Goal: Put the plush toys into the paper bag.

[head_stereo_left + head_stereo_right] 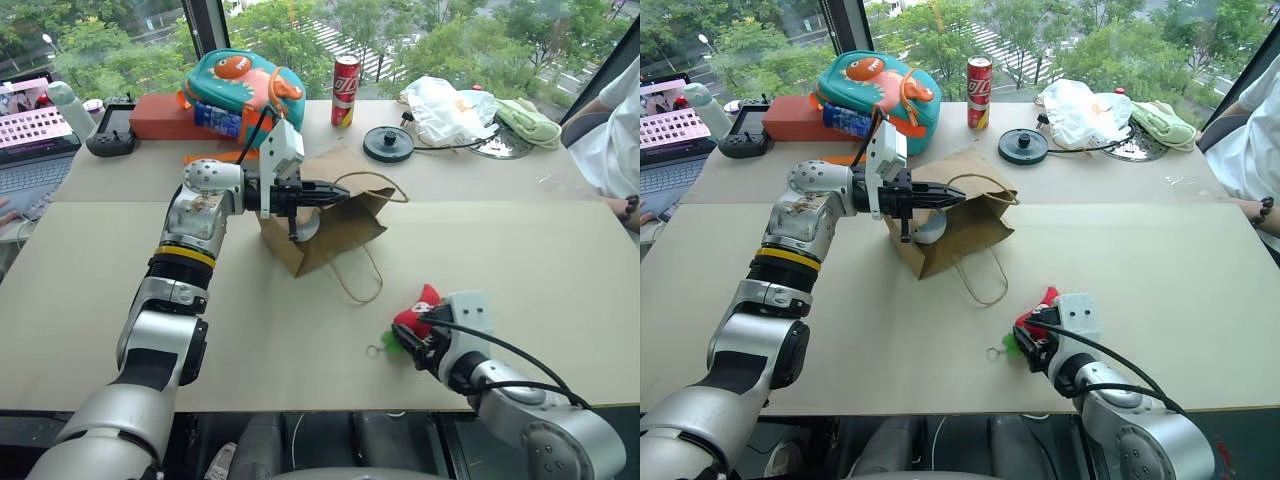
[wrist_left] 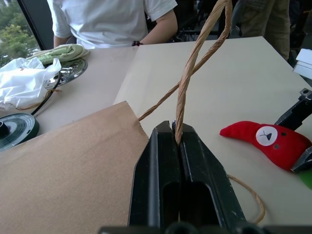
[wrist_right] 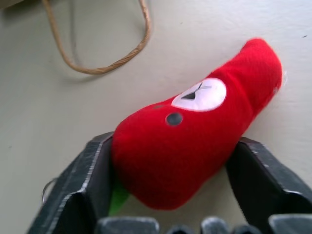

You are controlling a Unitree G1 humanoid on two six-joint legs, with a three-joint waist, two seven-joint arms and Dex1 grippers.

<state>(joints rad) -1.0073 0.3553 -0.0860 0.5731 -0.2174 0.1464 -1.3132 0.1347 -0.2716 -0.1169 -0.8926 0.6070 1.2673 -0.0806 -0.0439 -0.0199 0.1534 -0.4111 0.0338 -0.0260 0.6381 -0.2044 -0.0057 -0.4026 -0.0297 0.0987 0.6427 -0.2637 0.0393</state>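
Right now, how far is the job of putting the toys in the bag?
Done: a grey ball shows in the bag mouth. In hand: left gripper pinches a bag handle; right gripper straddles the red toy, which lies on the table. Left: lift it into the bag.

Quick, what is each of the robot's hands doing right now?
Left gripper: shut on the paper bag's handle.
Right gripper: fingers on both sides of the red plush toy, touching it; a firm grip cannot be told.
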